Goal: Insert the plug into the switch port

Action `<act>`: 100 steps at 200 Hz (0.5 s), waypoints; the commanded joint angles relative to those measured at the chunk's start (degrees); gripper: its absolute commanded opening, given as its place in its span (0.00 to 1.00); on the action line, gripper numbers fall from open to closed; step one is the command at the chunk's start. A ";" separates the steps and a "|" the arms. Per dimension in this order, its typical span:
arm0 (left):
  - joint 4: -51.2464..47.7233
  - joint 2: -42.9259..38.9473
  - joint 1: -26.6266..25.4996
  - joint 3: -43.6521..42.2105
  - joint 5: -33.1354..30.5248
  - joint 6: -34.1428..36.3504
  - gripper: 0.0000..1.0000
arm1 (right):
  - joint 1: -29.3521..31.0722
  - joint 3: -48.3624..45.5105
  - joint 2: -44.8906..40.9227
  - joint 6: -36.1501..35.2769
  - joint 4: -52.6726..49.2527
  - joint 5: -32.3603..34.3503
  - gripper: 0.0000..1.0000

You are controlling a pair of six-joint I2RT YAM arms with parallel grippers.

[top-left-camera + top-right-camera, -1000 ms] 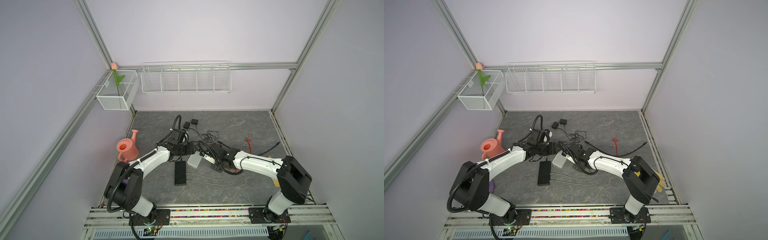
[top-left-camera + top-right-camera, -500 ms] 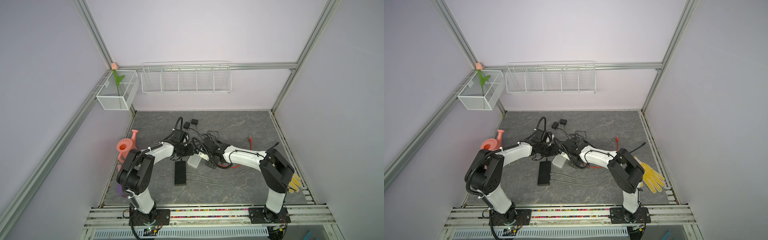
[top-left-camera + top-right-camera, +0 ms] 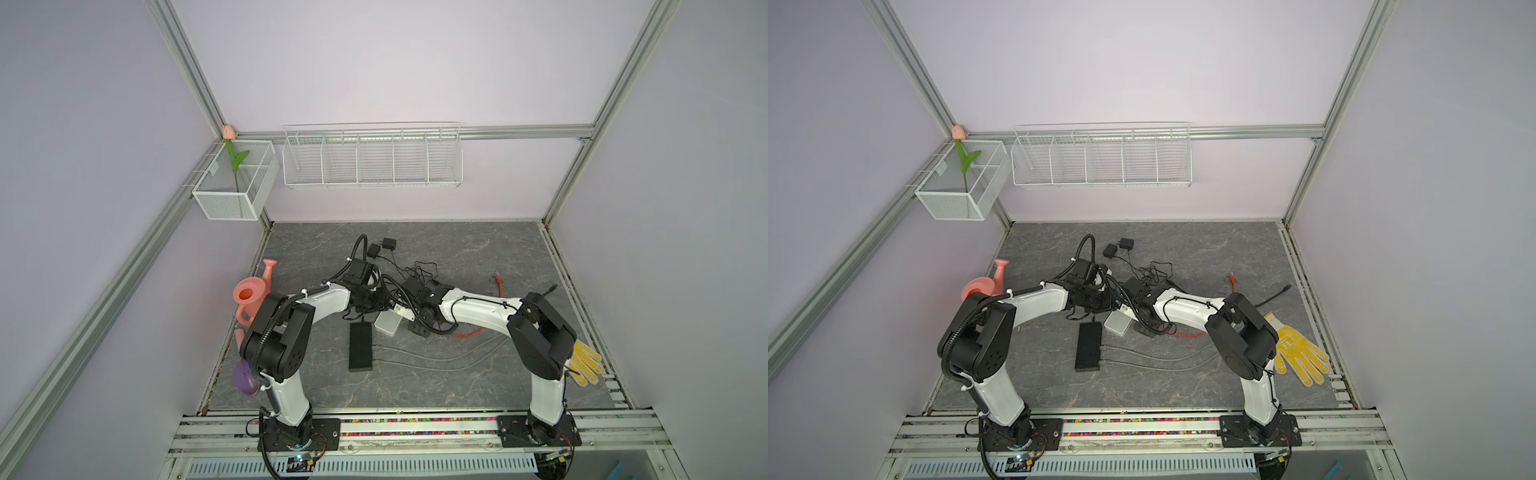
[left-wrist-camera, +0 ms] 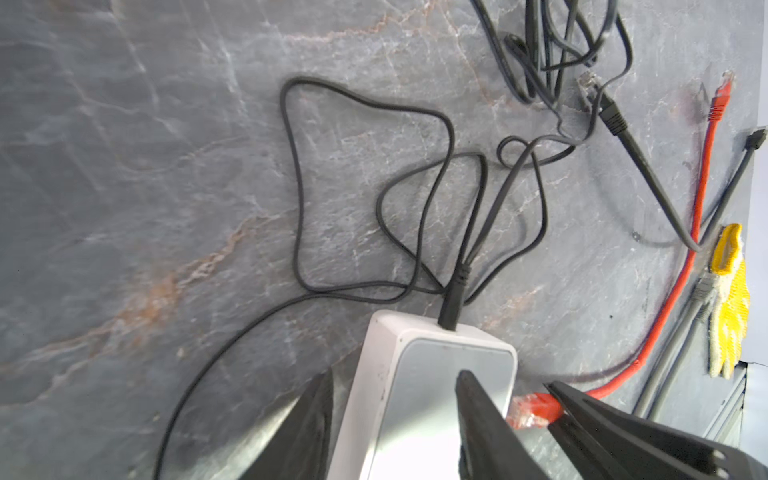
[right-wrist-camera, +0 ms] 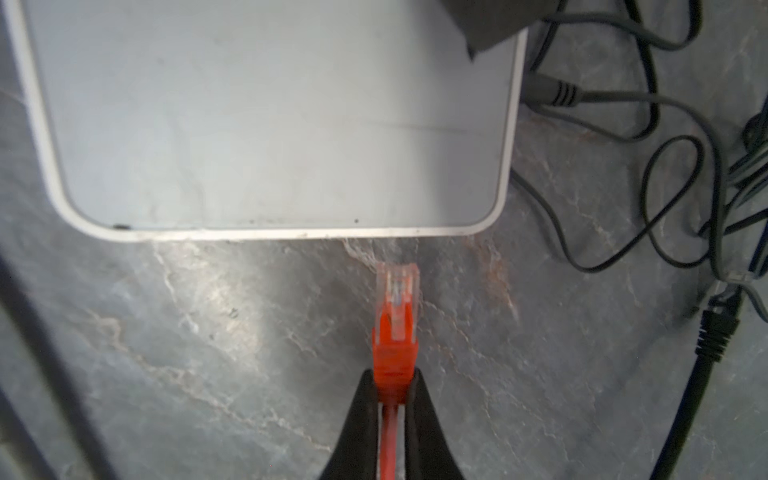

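The white switch [image 3: 388,324] [image 3: 1117,322] lies flat on the grey table. My left gripper [image 4: 395,399] is open and straddles one long edge of the switch [image 4: 436,374]. One finger [image 4: 311,419] stands beside its wall with a gap, the other finger [image 4: 478,419] stands over its top. My right gripper [image 5: 392,386] is shut on the orange plug [image 5: 395,316]. The plug's clear tip points at the switch [image 5: 270,124] and stops a little short of its edge. The port is hidden under that edge. In the left wrist view the plug [image 4: 532,409] is right beside the switch.
A black power lead [image 4: 451,303] is plugged into the switch's far end. Loose black cables [image 3: 419,270] tangle behind. A black box [image 3: 360,347] with two grey cables lies in front. A pink watering can [image 3: 251,293] stands left, and a yellow glove [image 3: 584,363] lies right.
Both arms have lifted their elbows and folded in, while the grippers stayed at the switch. The left jaws have come somewhat closer together around the switch's edge.
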 commanded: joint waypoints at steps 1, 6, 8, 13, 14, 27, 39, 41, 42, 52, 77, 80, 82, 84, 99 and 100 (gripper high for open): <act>1.58 1.04 -0.13 1.09 2.07 1.12 0.46 | -0.14 1.59 1.87 -1.21 -0.31 -1.19 0.06; 1.58 0.95 -0.16 1.07 2.12 1.12 0.46 | -0.19 1.66 2.01 -1.22 -0.38 -1.16 0.06; 1.58 0.88 -0.13 1.05 2.12 1.12 0.46 | -0.15 1.67 1.98 -1.26 -0.40 -1.20 0.06; 1.58 0.80 -0.12 1.04 2.12 1.12 0.45 | -0.11 1.73 2.10 -1.39 -0.41 -1.17 0.06; 1.58 0.80 -0.14 1.04 2.12 1.07 0.45 | -0.10 1.73 2.15 -1.34 -0.45 -1.16 0.07; 1.85 0.53 -0.14 0.79 2.12 1.10 0.45 | -0.19 1.88 2.29 -1.35 -0.39 -1.16 0.07; 1.85 0.63 -0.12 0.82 2.21 1.12 0.45 | -0.21 1.99 2.47 -1.44 -0.21 -1.17 0.07; 1.85 0.69 -0.10 0.79 2.32 1.12 0.45 | -0.26 2.03 2.42 -1.47 -0.16 -1.27 0.07; 1.89 0.70 -0.08 0.74 2.35 1.12 0.45 | -0.27 2.06 2.45 -1.43 -0.15 -1.30 0.06; 2.11 0.87 -0.17 0.63 2.61 1.12 0.44 | -0.25 2.17 2.64 -1.43 -0.03 -1.40 0.07; 2.56 1.23 -0.13 0.21 3.01 1.27 0.44 | -0.24 3.37 3.51 -1.50 -0.48 -1.74 0.06; 2.55 1.24 -0.08 0.17 3.08 1.29 0.44 | -0.21 3.46 3.66 -1.59 -0.51 -1.69 0.07; 2.60 1.30 -0.11 0.17 3.09 1.34 0.44 | -0.21 3.57 3.73 -1.57 -0.56 -1.75 0.06; 2.52 1.36 -0.14 0.17 3.15 1.37 0.44 | -0.24 3.70 3.82 -1.61 -0.60 -1.74 0.06; 2.48 1.44 -0.13 0.08 3.28 1.47 0.44 | -0.24 4.32 4.21 -1.76 -0.84 -1.93 0.06; 2.47 1.42 -0.10 0.08 3.32 1.47 0.44 | -0.26 4.30 4.22 -1.75 -0.89 -1.94 0.07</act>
